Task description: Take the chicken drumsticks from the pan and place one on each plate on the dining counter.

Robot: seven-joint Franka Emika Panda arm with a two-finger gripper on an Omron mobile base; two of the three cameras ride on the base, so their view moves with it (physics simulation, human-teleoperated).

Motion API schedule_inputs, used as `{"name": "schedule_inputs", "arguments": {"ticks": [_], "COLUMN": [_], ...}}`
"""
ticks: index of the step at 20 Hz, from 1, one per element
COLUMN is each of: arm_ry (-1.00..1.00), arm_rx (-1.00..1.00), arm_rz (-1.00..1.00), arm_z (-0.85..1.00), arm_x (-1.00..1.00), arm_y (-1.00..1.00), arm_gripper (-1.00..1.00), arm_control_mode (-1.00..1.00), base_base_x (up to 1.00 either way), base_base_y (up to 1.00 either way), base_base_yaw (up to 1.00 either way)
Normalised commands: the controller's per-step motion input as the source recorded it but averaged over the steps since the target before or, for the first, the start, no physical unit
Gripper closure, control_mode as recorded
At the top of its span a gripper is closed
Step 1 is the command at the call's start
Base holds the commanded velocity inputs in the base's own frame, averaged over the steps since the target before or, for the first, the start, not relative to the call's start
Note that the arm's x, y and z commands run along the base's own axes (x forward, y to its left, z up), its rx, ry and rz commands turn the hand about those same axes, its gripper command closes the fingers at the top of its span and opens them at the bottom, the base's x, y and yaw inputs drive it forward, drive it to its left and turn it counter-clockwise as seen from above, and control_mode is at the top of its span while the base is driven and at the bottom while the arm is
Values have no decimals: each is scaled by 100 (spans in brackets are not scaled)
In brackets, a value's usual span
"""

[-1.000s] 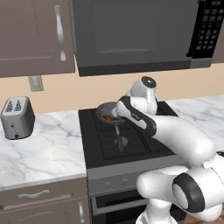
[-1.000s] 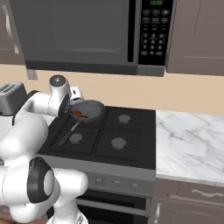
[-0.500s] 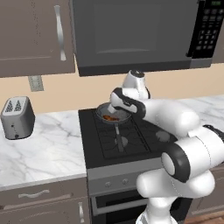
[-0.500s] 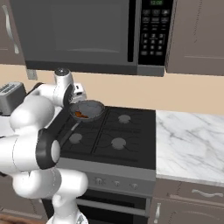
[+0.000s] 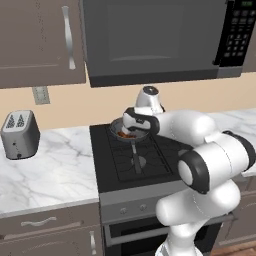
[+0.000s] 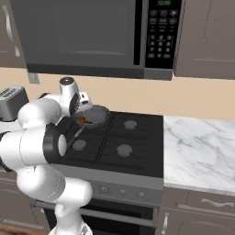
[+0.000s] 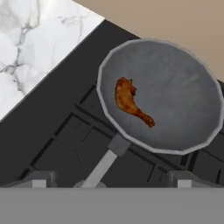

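The pan (image 7: 101, 70) sits on the back left burner of the stove, also seen from the base cameras (image 5: 116, 123) (image 6: 100, 110). One orange-brown chicken drumstick (image 7: 129, 100) lies in it, left of centre (image 6: 84, 120). The pan's handle (image 7: 103, 166) points toward the stove's front. My gripper (image 7: 111, 180) hovers just above the pan (image 5: 131, 126) (image 6: 81, 108), open, its fingertips (image 7: 40, 179) wide apart on either side of the handle with nothing between them. The plates and the dining counter are out of view.
A black stove (image 5: 142, 157) lies between marble worktops (image 5: 50, 170) (image 6: 199, 151). A toaster (image 5: 20, 134) stands at the left. A microwave (image 5: 155, 40) hangs low over the stove, and cabinets (image 5: 40, 40) flank it.
The hand has swung left and settled over the pan while the arm folded up behind it. The jaws stayed open. The drumstick and pan have not moved.
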Motion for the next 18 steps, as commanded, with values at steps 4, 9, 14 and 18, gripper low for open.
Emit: {"name": "schedule_inputs", "arguments": {"ticks": [4,9,14,18], "arm_ry": [-2,0,0,-1], "arm_rx": [0,0,0,3], "arm_rz": [-4,-6,-5,-2], "arm_z": [-20,-18,-21,-3], "arm_x": [18,32,25,28], "arm_y": [0,0,0,1], "arm_gripper": [-100,-100,-100,-100], "arm_control_mode": [-100,-100,-100,-100], "base_base_x": [0,0,0,0], "base_base_y": [0,0,0,0], "base_base_yaw": [0,0,0,0]}}
